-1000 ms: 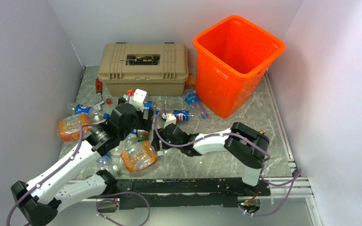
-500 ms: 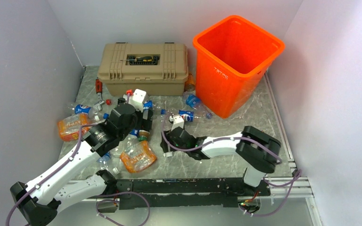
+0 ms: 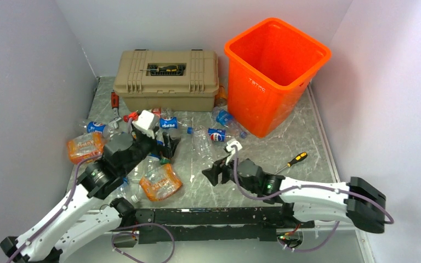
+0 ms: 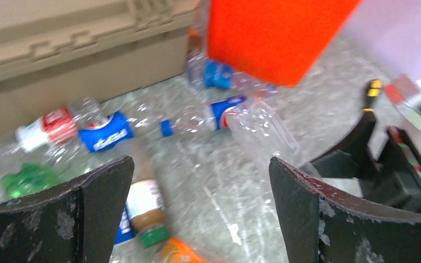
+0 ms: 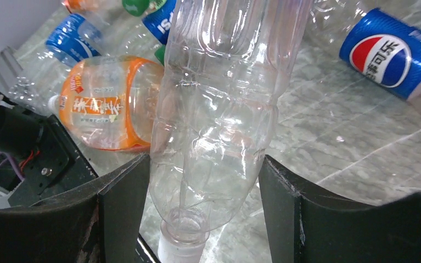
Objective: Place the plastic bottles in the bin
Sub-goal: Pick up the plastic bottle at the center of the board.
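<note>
My right gripper [image 3: 211,174] [image 5: 203,161] is shut on a clear, unlabelled plastic bottle [image 5: 219,98] near its white-capped neck, low over the middle of the table. The bottle's body reaches away toward a Pepsi bottle [image 3: 215,134] [image 5: 386,55]. To the left, my left gripper [image 3: 169,145] [image 4: 200,164] hangs open over the floor with nothing between its fingers. Several crushed bottles lie around it: a blue-labelled one [image 4: 107,134], a red-labelled one [image 4: 46,123] and a brown one with a green cap [image 4: 142,205]. Two orange-wrapped bottles [image 3: 160,182] [image 3: 85,147] lie nearer. The orange bin [image 3: 263,93] [image 4: 274,33] stands at the back right.
A tan latched toolbox [image 3: 167,79] stands against the back wall, left of the bin. A yellow-handled screwdriver [image 3: 295,160] lies on the floor, right of my right gripper. Grey walls close in the left, back and right sides.
My right arm has drawn back toward the near edge and stretched out low, its jaws narrowing on the clear bottle. The left gripper shifted slightly left and stays open.
</note>
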`<state>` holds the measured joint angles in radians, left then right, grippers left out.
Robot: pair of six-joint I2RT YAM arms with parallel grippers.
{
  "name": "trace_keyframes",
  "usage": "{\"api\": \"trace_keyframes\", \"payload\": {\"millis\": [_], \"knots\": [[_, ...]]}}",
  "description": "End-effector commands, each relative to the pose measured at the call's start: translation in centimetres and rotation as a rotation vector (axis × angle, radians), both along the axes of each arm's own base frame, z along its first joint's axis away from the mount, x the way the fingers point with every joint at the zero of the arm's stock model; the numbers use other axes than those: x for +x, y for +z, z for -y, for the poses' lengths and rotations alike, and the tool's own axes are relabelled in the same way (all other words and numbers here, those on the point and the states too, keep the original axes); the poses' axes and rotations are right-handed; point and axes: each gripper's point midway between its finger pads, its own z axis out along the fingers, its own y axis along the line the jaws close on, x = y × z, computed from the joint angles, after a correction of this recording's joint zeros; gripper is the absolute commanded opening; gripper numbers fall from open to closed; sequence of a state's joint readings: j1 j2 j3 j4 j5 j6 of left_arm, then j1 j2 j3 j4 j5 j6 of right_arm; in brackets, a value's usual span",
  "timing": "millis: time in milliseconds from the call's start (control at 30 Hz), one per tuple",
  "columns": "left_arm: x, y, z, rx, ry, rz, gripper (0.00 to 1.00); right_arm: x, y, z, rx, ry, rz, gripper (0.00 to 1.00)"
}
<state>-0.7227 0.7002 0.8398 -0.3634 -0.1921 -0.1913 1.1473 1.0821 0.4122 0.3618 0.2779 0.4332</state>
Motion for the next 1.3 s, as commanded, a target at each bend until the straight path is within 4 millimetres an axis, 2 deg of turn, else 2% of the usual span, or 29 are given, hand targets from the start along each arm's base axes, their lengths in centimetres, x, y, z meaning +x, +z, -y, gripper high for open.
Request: {"api": "trace_keyframes", "payload": {"millis": [0, 100, 200, 400, 700, 933, 1100, 1267], "knots": [[-3.5, 4.1, 3.9, -0.186, -0.300, 0.153, 0.99, -1.0, 3.8, 1.0, 0.119, 0.053, 0.127, 0.25], [-5.3, 5.0, 5.3, -0.235, -0.416, 0.153, 0.99, -1.8, 5.2, 1.4, 0.166, 0.094, 0.158, 0.25], [-6.2, 4.9, 6.5, -0.255, -0.495, 0.112, 1.00, -2.4, 6.5, 1.5, 0.212, 0.116, 0.185, 0.25], [-6.3, 4.7, 8.0, -0.313, -0.570, -0.001, 0.99, -2.9, 7.6, 1.3, 0.251, 0.138, 0.214, 0.24], [-5.0, 5.9, 7.5, -0.456, -0.563, -0.034, 1.00, -3.1, 8.1, 1.4, 0.276, 0.131, 0.240, 0.23], [-5.2, 7.0, 7.3, -0.582, -0.573, -0.079, 0.99, -3.7, 8.8, 1.1, 0.296, 0.159, 0.256, 0.23], [-4.9, 5.5, 8.5, -0.551, -0.616, -0.179, 1.00, -4.2, 9.4, 0.8, 0.300, 0.186, 0.266, 0.23], [-4.5, 4.0, 10.1, -0.521, -0.692, -0.289, 0.99, -4.9, 9.3, -0.4, 0.263, 0.250, 0.256, 0.22]]}}
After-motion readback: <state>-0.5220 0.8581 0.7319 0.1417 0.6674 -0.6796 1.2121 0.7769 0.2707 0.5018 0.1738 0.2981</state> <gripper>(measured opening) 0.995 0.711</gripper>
